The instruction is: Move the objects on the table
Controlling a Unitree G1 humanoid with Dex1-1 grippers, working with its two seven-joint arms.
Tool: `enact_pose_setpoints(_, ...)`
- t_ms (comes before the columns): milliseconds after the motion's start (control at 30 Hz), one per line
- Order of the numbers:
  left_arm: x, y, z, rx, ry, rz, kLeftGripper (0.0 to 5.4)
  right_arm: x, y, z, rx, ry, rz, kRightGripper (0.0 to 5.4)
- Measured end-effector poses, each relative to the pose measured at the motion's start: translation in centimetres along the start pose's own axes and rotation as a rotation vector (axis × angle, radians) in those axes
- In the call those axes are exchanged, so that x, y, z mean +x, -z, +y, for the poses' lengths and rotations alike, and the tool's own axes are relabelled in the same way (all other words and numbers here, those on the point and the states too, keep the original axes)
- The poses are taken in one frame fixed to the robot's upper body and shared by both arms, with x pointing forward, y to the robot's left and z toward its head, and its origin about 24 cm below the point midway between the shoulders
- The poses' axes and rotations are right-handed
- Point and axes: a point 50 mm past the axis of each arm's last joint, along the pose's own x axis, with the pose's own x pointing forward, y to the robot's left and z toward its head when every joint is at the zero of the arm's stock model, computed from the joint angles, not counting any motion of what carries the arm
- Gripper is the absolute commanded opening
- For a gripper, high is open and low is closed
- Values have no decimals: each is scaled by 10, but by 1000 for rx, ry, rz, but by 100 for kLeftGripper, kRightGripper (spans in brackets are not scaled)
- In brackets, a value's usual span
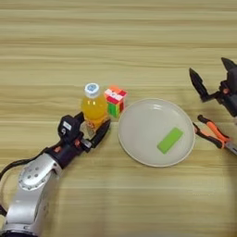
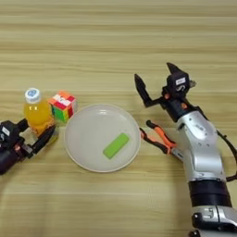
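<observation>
Orange-juice bottle point(image 1: 94, 109): standing at nine o'clock of plate point(image 1: 139, 143), touching cube point(image 1: 115, 100).
Left gripper point(image 1: 94, 131): gripping bottle, fingers closed on it.
Advice: setting bottle down, then opening.
Right gripper point(image 2: 156, 85): hovering wide, empty.

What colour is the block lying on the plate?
Green. The block on the cream plate shows best in the right eye view.

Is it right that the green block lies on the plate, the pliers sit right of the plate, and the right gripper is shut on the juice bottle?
Not quite. It is the left gripper whose fingers flank the juice bottle; the right gripper hangs open above the pliers. The left eye view shows it. The green block does lie on the plate.
</observation>
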Motion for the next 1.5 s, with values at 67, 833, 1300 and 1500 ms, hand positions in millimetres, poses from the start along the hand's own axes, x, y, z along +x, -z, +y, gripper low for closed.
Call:
enact_pose_setpoints(67, 0, 1, 0, -2, -3, 4, 338, 0, -1, 1, 2, -1, -6, 540)
enact_pose_setpoints(833, 4, 4, -3, -21, -14, 3, 338, 1, -6, 1, 1, 2, -28, 540)
enact_pose_setpoints(1300, 5, 2, -4, -16, -8, -9, 495, 1, -6, 1, 1, 2, -28, 540)
enact_pose_setpoints(1500, 6, 2, -5, -19, -9, -11, 537, 1, -6, 1, 0, 2, -29, 540)
